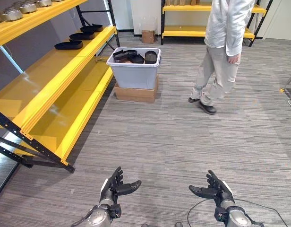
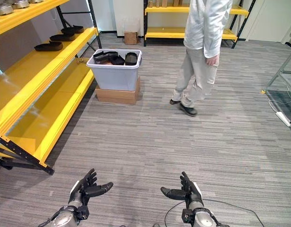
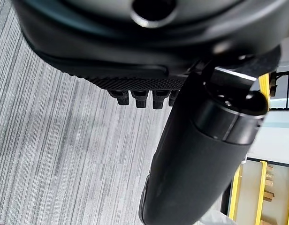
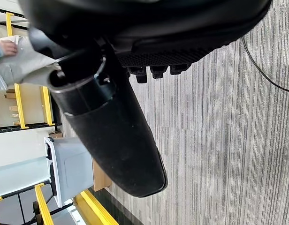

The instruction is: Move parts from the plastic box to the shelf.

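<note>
Room: grey striped carpet floor, with a yellow shelf along the robot's left and another yellow rack at the far wall.
Plastic box: grey plastic box standing on a flat cardboard box, just beside the shelf's end and well apart from the robot.
Parts: dark parts heaped in the box, reaching its rim; three similar dark parts lie on the shelf's middle level.
Person: a person in light clothes stands to the right of the box.
Left robot hand: left robot hand is low and near, fingers spread wide, holding nothing.
Right robot hand: right robot hand is likewise wide and empty.
Handling: the parts look rigid, shallow and probably light; a pinch across an edge or rim seems the likely hold, taking the topmost first.
Stage: nothing is in hand; the box must be approached first.
</note>
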Robot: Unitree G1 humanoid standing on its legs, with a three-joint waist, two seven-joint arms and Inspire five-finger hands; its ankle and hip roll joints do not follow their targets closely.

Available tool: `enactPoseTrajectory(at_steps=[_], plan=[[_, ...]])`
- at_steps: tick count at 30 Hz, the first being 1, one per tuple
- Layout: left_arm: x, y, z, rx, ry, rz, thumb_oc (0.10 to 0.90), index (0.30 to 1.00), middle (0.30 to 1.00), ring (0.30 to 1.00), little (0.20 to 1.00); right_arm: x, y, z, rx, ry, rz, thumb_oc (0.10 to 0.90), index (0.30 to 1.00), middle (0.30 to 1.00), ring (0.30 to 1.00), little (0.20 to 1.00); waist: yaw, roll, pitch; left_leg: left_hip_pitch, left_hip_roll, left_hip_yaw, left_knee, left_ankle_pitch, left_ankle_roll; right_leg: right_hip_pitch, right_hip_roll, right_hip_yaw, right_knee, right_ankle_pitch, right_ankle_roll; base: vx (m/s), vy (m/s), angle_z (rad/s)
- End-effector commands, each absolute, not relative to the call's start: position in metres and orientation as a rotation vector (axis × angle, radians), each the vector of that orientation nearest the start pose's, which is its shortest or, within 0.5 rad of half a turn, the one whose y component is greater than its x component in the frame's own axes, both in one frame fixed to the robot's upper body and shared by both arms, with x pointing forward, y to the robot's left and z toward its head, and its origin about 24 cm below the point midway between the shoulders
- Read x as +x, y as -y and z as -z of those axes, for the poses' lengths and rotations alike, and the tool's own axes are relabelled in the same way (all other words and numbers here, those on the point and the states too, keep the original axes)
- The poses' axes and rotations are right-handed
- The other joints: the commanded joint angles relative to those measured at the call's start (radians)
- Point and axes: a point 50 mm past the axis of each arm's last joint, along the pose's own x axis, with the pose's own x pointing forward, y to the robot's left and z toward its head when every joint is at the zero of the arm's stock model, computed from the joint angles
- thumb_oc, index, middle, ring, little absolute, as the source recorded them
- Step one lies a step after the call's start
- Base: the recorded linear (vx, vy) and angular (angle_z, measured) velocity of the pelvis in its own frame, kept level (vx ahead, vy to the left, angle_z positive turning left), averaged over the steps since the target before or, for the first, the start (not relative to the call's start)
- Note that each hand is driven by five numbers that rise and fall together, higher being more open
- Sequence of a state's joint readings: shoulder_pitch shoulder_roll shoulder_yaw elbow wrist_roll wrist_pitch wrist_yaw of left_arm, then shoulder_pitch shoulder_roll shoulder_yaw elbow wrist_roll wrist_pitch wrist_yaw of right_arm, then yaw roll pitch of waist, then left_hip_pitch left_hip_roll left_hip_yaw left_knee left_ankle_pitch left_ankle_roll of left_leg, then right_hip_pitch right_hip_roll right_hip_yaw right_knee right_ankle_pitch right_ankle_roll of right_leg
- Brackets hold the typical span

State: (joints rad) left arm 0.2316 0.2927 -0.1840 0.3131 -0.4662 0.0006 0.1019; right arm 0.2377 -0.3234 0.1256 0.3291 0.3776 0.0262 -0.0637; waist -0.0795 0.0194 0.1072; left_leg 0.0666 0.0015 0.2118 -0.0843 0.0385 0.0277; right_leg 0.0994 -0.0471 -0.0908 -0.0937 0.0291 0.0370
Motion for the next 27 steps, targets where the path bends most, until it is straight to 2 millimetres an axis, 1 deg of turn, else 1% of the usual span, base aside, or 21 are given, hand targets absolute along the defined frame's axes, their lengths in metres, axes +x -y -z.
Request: enactPoseTrajectory(at_steps=[1, 16, 27], plan=[[0.1968, -0.2155, 0.0456, -0.126, -0.395, -0.16, 0.9, 1.0, 1.0, 1.0, 1.0, 0.1922, 0.2233, 0.045, 0.006, -0.413, 0.103, 0.9, 1.0, 1.0, 1.0, 1.0, -0.002, -0.019, -0.024, 0.047, 0.099, -0.029, -0.003, -0.051, -0.081, 0.042, -0.054, -0.016, 0.018, -0.084, 0.082, 0.0, 0.0, 0.0], [0.1977, -0.213, 0.0463, -0.143, -0.395, -0.155, 0.9, 1.0, 1.0, 1.0, 1.0, 0.1921, 0.2216, 0.0461, 0.014, -0.415, 0.101, 0.9, 1.0, 1.0, 1.0, 1.0, -0.003, -0.019, -0.024, 0.049, 0.099, -0.029, -0.003, -0.054, -0.081, 0.046, -0.054, -0.02, 0.017, -0.086, 0.081, 0.0, 0.0, 0.0], [0.1975, -0.2151, 0.0469, -0.142, -0.398, -0.164, 0.9, 1.0, 1.0, 1.0, 1.0, 0.191, 0.2202, 0.0473, 0.03, -0.42, 0.099, 0.9, 1.0, 1.0, 1.0, 1.0, -0.003, -0.019, -0.026, 0.049, 0.099, -0.032, -0.003, -0.054, -0.082, 0.049, -0.055, -0.024, 0.017, -0.087, 0.08, 0.0, 0.0, 0.0]])
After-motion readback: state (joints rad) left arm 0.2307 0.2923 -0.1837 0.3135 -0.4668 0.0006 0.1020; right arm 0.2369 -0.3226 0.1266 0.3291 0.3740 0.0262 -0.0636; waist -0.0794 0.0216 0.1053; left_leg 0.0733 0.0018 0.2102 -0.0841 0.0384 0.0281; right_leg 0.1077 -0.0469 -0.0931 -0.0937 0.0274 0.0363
